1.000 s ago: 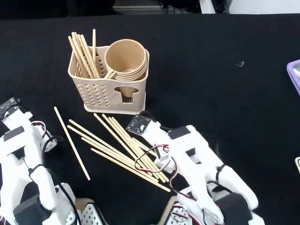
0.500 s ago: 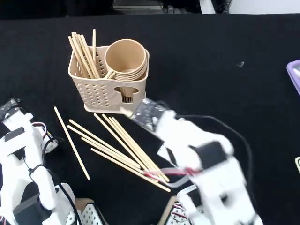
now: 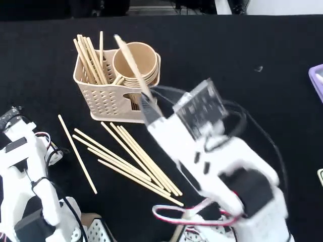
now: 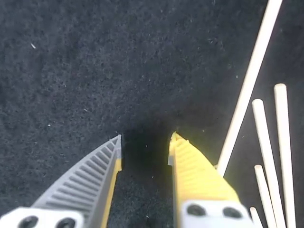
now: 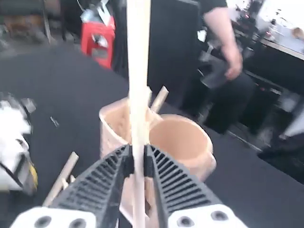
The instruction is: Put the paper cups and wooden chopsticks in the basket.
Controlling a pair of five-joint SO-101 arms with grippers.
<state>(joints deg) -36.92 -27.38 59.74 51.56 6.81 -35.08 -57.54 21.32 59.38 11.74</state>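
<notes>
Up goes the right gripper (image 5: 136, 156), jaws clenched on one chopstick (image 3: 132, 64), right at the basket (image 3: 108, 101)! The stick's long axis runs roughly upright from the jaws, far tip pointing up. The drop, I'd say, needs the lower end brought over the chopstick side and lowered inside. The left gripper (image 4: 145, 145) hangs low, jaws parted and empty, beside the loose chopsticks (image 3: 136, 161) in front of the basket. The right arm is nearer. No writing on the basket can be read.
</notes>
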